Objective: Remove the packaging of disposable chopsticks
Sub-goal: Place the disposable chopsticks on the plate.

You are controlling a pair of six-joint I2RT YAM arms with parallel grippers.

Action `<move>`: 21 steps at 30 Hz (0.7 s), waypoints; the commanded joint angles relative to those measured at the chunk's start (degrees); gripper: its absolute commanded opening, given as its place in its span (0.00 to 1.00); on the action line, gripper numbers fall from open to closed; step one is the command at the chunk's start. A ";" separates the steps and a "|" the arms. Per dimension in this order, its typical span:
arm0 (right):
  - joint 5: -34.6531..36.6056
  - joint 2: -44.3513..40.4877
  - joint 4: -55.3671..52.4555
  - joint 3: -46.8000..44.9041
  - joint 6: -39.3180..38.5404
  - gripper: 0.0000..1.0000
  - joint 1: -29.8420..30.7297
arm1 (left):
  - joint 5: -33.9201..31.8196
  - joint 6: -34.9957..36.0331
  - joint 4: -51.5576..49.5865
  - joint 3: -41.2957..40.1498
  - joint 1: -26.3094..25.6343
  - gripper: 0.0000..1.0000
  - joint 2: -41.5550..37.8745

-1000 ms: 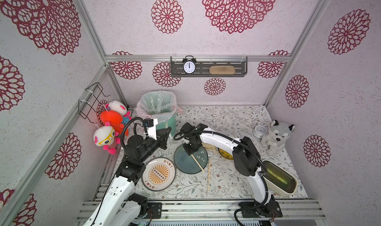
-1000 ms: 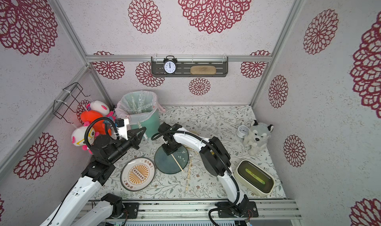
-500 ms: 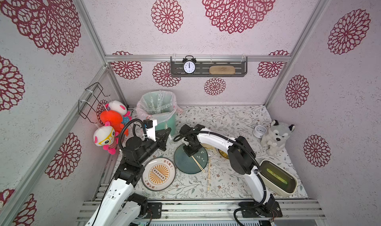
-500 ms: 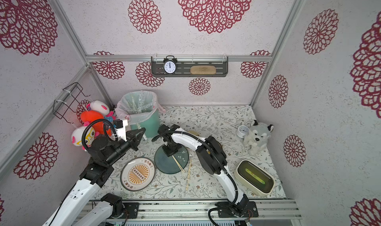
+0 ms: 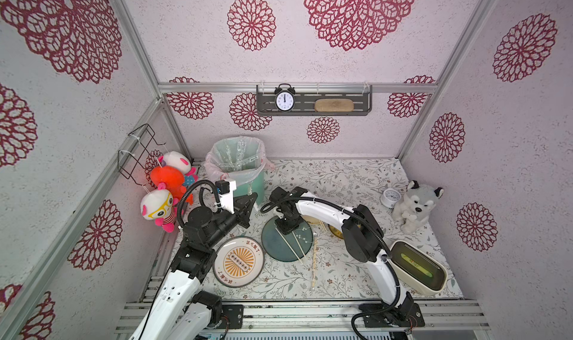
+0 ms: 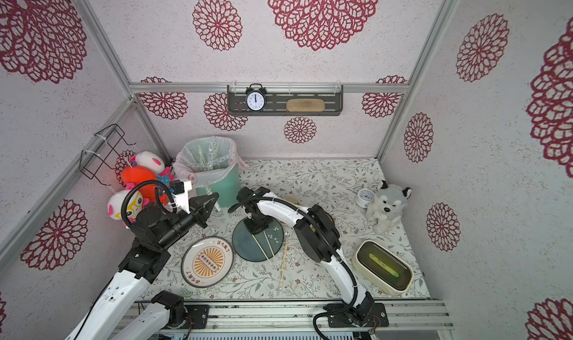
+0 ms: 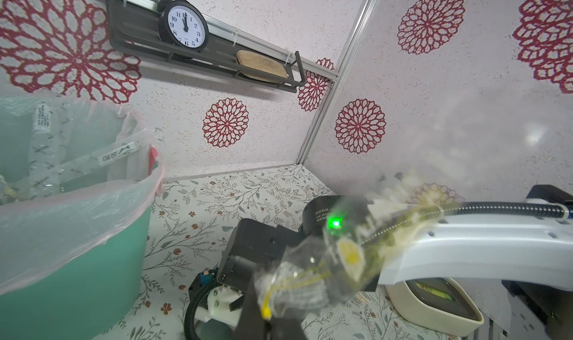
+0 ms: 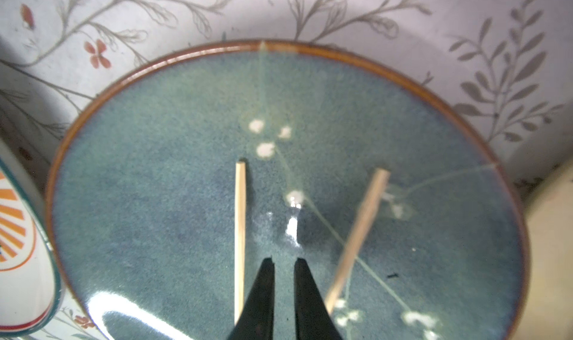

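Task is judged partly done. One pair of chopsticks [image 8: 240, 230] is unwrapped and lies on the dark plate [image 8: 139, 183], the two sticks splayed apart and flat on the glaze. The right gripper [image 8: 283, 262] is held just above the plate between the two sticks, jaws a narrow gap apart, nothing clamped.

The left gripper [image 7: 269, 318] is clamped together on a clear plastic sleeve [image 7: 310, 279]. The sleeve is crumpled and no sticks are made out inside it. In both top views this gripper is seen raised just beside the green bin [image 5: 257, 186], not over its mouth. Several empty sleeves [image 7: 77, 165] are already seen inside the bin liner, so earlier pairs are judged finished.

A second pair [image 5: 314, 261] lies on the counter [image 5: 341, 183] just beside the plate. Whether it is wrapped cannot be told; only a faint sheen is seen at its far end.

Judged left to do: the held sleeve is to be dropped into the bin, then the second pair checked and unwrapped if needed.
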 commanded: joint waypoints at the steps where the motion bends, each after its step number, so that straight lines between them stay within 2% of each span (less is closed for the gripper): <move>1: 1.15 -1.09 -1.37 0.95 0.15 0.17 0.39 | 0.36 0.73 -0.37 -0.66 0.51 0.00 -0.53; 12: 1.56 -5.41 1.94 -1.21 0.09 0.15 0.35 | -0.16 0.71 -0.20 -0.49 0.51 0.00 -0.13; 16: 4.22 -10.23 6.30 -5.29 1.07 0.16 0.45 | -3.66 0.56 0.65 -0.08 0.58 0.00 1.40; 17: 4.91 -12.62 8.78 -7.60 1.68 0.20 0.36 | -4.74 0.23 1.07 0.47 0.81 0.00 2.46; 18: 6.18 -15.22 11.16 -10.12 2.42 0.28 0.49 | -5.71 -0.34 1.00 1.43 1.33 0.00 3.63; 19: 6.85 -17.60 13.28 -12.45 3.02 0.46 0.49 | -6.63 -0.82 0.80 2.52 1.83 0.00 4.79; 20: 7.03 -20.44 15.64 -15.06 3.31 0.60 0.52 | -7.73 -1.14 0.18 4.09 2.51 0.00 6.19; 21: 6.88 -23.30 18.19 -18.27 3.36 0.69 0.65 | -9.20 -1.32 -0.69 5.86 3.23 0.00 7.66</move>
